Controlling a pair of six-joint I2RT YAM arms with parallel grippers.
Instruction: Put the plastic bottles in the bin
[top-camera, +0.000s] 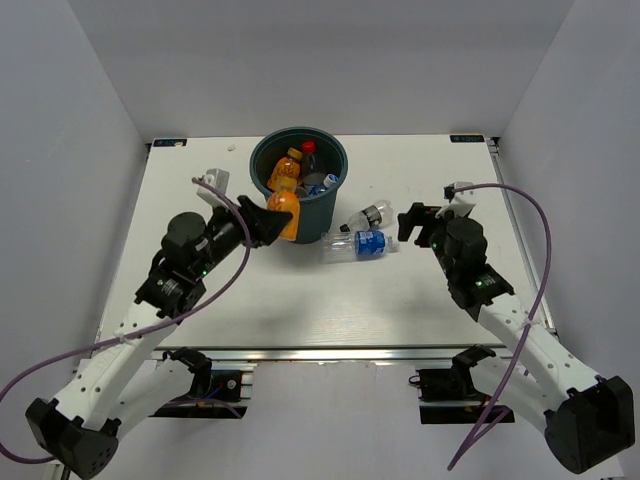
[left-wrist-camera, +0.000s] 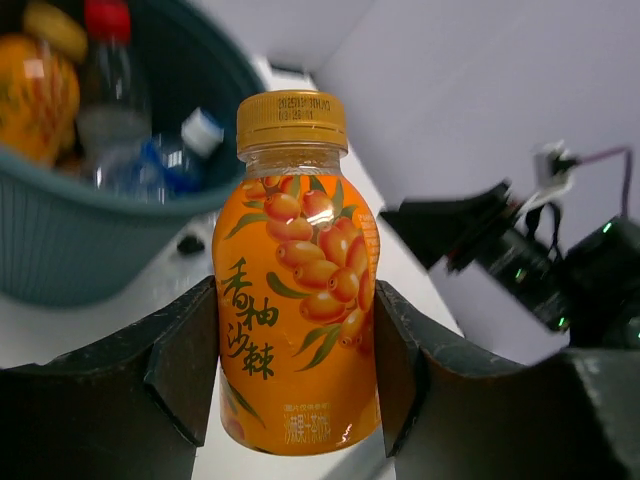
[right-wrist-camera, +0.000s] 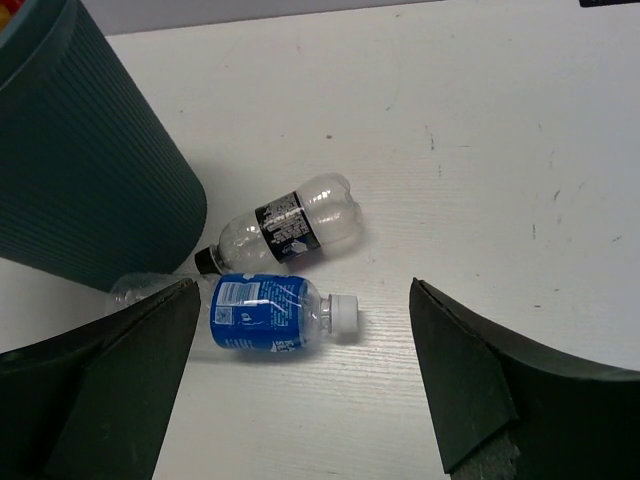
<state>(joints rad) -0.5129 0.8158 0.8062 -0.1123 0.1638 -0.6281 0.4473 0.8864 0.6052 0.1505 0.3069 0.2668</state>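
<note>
My left gripper (top-camera: 278, 220) is shut on an orange bottle with an orange cap (left-wrist-camera: 297, 300) and holds it upright in the air beside the near left wall of the dark teal bin (top-camera: 318, 214). The bin (left-wrist-camera: 80, 240) holds another orange bottle (top-camera: 288, 167), a red-capped clear bottle (top-camera: 309, 153) and blue-labelled clear ones (left-wrist-camera: 170, 160). On the table right of the bin lie a black-labelled clear bottle (right-wrist-camera: 285, 228) and a blue-labelled bottle (right-wrist-camera: 268, 313) partly hidden behind my finger. My right gripper (top-camera: 412, 222) is open and empty above the table, right of them.
The white table (top-camera: 300, 300) has raised grey walls on the left, back and right. The bin stands at the back centre. The right arm (left-wrist-camera: 520, 260) shows beyond the held bottle in the left wrist view.
</note>
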